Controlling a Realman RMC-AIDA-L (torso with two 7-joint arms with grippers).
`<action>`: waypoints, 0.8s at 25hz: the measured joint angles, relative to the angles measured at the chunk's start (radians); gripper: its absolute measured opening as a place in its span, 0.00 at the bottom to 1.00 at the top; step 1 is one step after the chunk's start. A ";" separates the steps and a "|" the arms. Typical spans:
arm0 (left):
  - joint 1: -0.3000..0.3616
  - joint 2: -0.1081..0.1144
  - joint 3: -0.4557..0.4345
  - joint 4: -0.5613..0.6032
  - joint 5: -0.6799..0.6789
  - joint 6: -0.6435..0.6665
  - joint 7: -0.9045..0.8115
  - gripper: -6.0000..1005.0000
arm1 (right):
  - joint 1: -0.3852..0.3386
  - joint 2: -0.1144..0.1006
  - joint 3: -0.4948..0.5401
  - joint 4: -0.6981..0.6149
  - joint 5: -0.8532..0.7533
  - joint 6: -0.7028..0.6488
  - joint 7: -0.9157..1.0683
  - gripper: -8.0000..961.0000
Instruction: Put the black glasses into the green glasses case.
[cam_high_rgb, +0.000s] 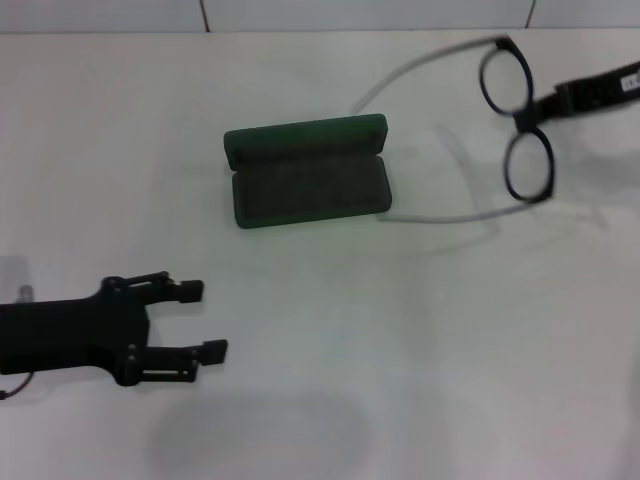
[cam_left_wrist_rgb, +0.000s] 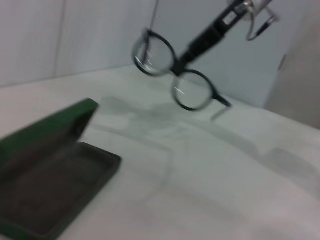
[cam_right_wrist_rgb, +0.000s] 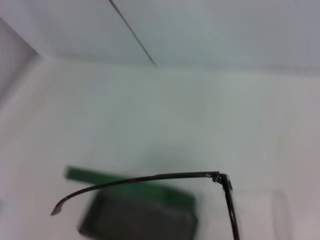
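Head view: our right hand (cam_high_rgb: 548, 103) pinches black glasses (cam_high_rgb: 520, 120) at bridge, holding them above desk (cam_high_rgb: 420, 350), right of green glasses case (cam_high_rgb: 308, 170) (lid up, lying open). Our left hand (cam_high_rgb: 200, 320) low near left, fingers wide, holding nothing.

Left wrist view: glasses (cam_left_wrist_rgb: 175, 70) hang clear above desk, case (cam_left_wrist_rgb: 50, 180) well apart.

Right wrist view: temple arm crosses over case (cam_right_wrist_rgb: 140, 210).

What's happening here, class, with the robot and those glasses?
The right pincer holds the black glasses by the bridge, up in the air with their temple arms unfolded, off to the right of the green glasses case. The case lies open and empty on the white table. The left pincer hovers open nearer the robot, holding nothing.
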 joint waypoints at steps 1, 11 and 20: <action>-0.011 0.002 0.000 -0.018 0.005 0.002 0.001 0.86 | -0.010 0.001 0.000 0.018 0.041 0.023 -0.045 0.08; -0.184 -0.013 0.002 -0.238 0.006 0.041 0.057 0.85 | -0.036 0.021 0.000 0.310 0.549 0.151 -0.474 0.08; -0.293 -0.048 0.003 -0.304 -0.002 0.046 0.081 0.81 | -0.021 0.042 -0.007 0.488 0.682 0.145 -0.691 0.08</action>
